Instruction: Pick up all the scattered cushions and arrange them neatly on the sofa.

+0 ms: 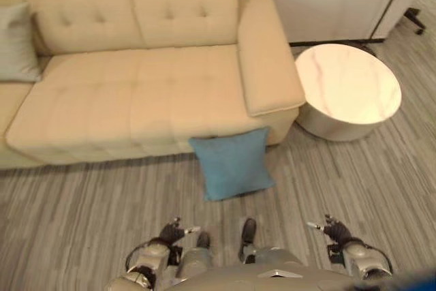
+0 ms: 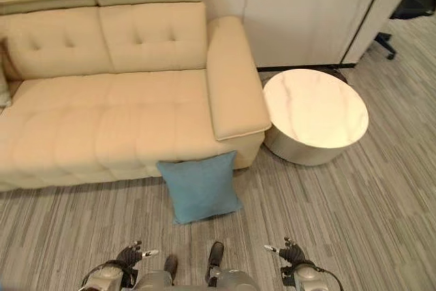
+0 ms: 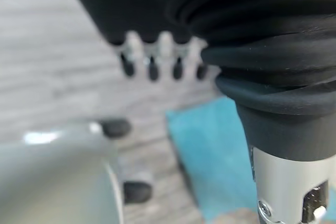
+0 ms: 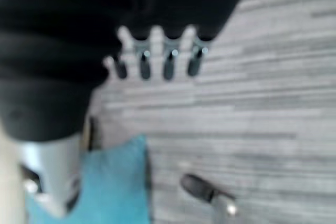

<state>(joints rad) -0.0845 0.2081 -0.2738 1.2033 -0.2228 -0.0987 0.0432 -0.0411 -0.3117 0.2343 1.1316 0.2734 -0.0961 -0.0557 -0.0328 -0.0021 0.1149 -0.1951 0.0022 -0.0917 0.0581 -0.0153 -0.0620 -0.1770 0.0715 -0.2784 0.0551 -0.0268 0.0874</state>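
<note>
A blue cushion (image 1: pixel 231 163) stood on the floor (image 1: pixel 82 209), leaning against the front of the sofa (image 1: pixel 136 93) below its armrest; a grey cushion (image 1: pixel 15 42) already sat at the sofa's far left, against the backrest. The left hand (image 1: pixel 174 231) and right hand (image 1: pixel 328 227) hung low, well apart from the blue cushion, fingers (image 3: pixel 152 66) relaxed and spread, holding nothing. A round table (image 1: pixel 347 90) stood just beside the armrest. Probable risks: the cushion is soft and wide, so a one-handed pinch at a corner could let it sag or slip; a deep reach to the floor could upset balance; a swing to the right could brush the table. A careless drop on the seat edge could let the cushion slide back off. The eye views showed the sofa, the table and both cushions in relation, which the wrist views did not. The wrist views showed each hand's open fingers from close and the blue cushion beyond them; the left eye view showed more of the grey cushion than the right eye view.
</note>
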